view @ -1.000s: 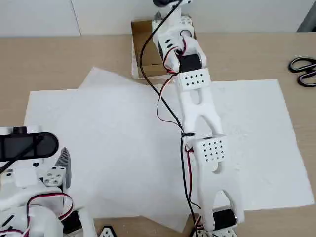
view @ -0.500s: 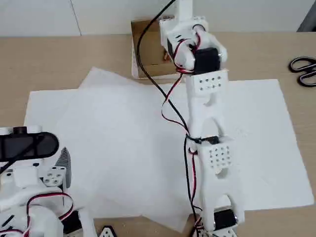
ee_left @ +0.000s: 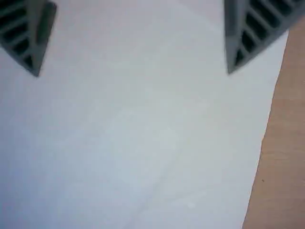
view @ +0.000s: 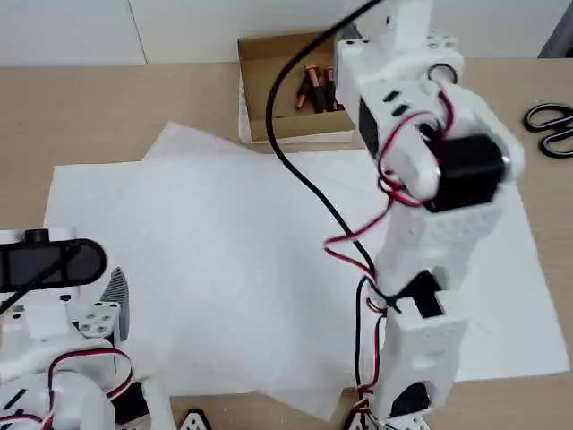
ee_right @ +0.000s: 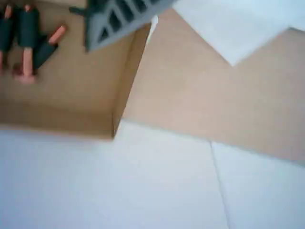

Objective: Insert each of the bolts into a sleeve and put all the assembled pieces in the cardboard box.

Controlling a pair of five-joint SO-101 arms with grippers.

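Observation:
The cardboard box (view: 269, 133) stands at the table's far edge. Several assembled pieces (view: 314, 90), dark sleeves with orange bolts in them, lie on its floor. My right arm (view: 434, 179) rises high over the table's right side, just in front of the box. In the right wrist view the right gripper (ee_right: 119, 16) hangs above the box (ee_right: 127, 78) near one corner, with the pieces (ee_right: 27, 38) below and apart from it. My left gripper (ee_left: 138, 43) hovers open over the white paper (ee_left: 124, 143) at the near left, holding nothing.
Overlapping white paper sheets (view: 224, 251) cover the middle of the wooden table. Black scissors (view: 548, 125) lie at the far right. The left arm's base and body (view: 54, 349) fill the near left corner. Bare wood (ee_left: 281, 152) borders the paper.
The right arm has lifted and drawn back from over the box toward the right, uncovering the pieces inside. The left arm has not moved.

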